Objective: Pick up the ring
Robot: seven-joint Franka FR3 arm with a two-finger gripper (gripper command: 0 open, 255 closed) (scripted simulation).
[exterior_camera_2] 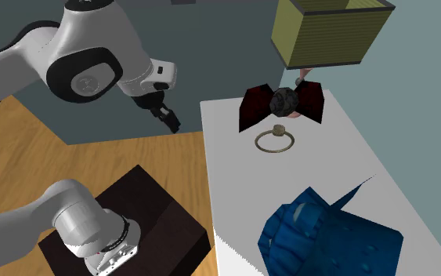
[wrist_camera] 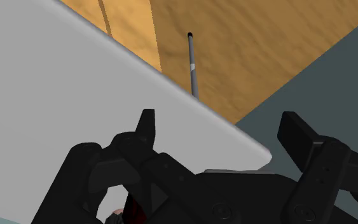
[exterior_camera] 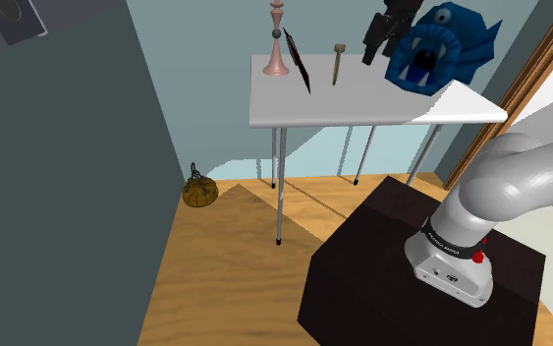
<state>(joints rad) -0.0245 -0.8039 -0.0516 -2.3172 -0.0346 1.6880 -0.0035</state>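
The ring [exterior_camera_2: 274, 142] is a dull gold band with a small setting, standing upright on the white table [exterior_camera_2: 305, 180] in front of a dark red bow-shaped object [exterior_camera_2: 283, 103]. From the shoulder view the ring [exterior_camera: 337, 62] appears edge-on near the table's middle. My black gripper [exterior_camera_2: 171, 121] hangs in the air beside the table's edge, off to the second exterior view's left of the ring and apart from it. In the shoulder view the gripper [exterior_camera: 371, 51] is above the table, right of the ring. In the wrist view the gripper [wrist_camera: 222, 133] is open over the table's corner, with nothing between the fingers.
A big blue toothy fish toy [exterior_camera: 437, 47] stands on the table by the gripper. A pink candlestick [exterior_camera: 278, 44] and an olive box shape [exterior_camera_2: 330, 31] are at the far end. A table leg [wrist_camera: 193, 70], wooden floor, grey wall and a small pumpkin-like object [exterior_camera: 198, 192] lie below.
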